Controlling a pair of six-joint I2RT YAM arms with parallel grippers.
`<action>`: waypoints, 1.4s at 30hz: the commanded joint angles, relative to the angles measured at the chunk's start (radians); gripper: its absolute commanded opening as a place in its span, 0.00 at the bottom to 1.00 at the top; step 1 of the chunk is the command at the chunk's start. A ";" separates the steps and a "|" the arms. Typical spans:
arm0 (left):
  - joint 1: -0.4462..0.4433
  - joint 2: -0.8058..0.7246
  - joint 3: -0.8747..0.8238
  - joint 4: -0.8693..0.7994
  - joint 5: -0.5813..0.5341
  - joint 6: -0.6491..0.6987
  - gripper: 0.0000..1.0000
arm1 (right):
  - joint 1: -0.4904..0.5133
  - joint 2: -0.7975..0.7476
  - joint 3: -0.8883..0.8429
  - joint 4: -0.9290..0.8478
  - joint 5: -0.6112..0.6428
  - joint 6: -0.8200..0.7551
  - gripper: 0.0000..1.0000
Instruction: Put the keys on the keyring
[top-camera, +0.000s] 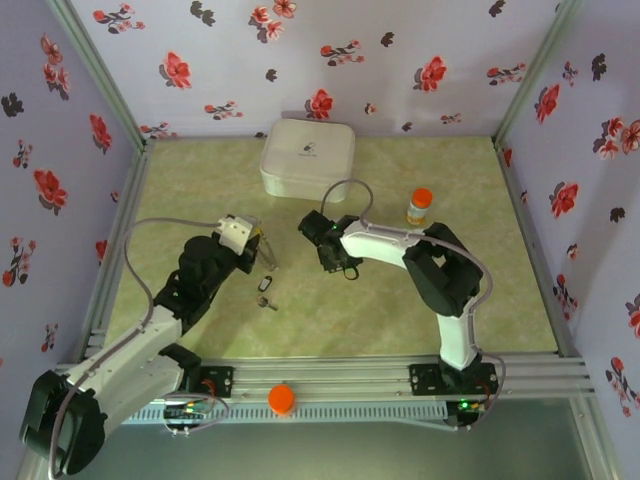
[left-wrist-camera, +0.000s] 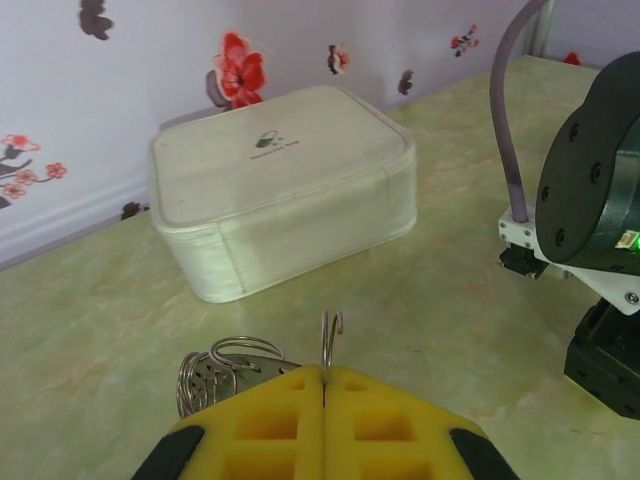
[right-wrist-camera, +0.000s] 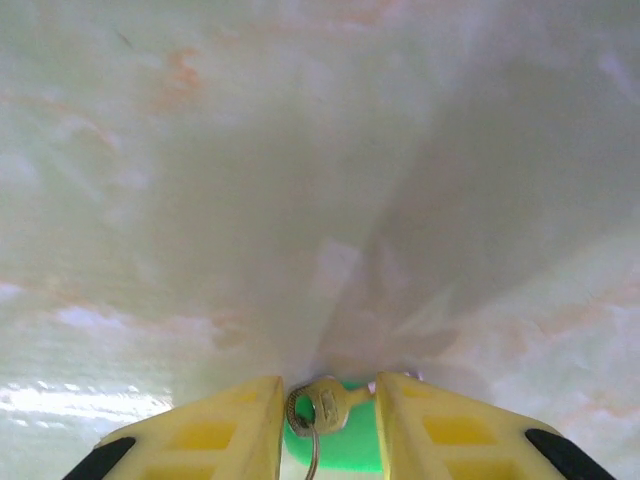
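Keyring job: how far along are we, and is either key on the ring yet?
Done: the left gripper is shut on the keyring, pinching its wire. In hand: the right gripper straddles the green tab at the tabletop; I cannot tell if it is clamped. Left: the black-tagged key lies on the table between the arms, so neither key is threaded on yet.

A pale green marbled table (top-camera: 200, 180) carries a white rounded-square case (top-camera: 306, 157) at the back, an orange-capped bottle (top-camera: 419, 207) upright to its right, a black key (top-camera: 266, 287) tag left of the middle (metal key beside it) and, seemingly flat, a green tab (right-wrist-camera: 350, 450)
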 joint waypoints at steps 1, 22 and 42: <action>0.000 0.017 0.026 0.082 0.086 -0.018 0.00 | 0.004 -0.058 -0.023 -0.056 0.038 0.027 0.34; -0.060 0.057 0.015 0.099 0.148 -0.029 0.00 | 0.003 -0.098 -0.091 0.062 -0.026 0.362 0.34; -0.060 0.054 0.018 0.078 0.151 -0.014 0.00 | 0.002 -0.063 -0.091 0.066 -0.011 0.361 0.16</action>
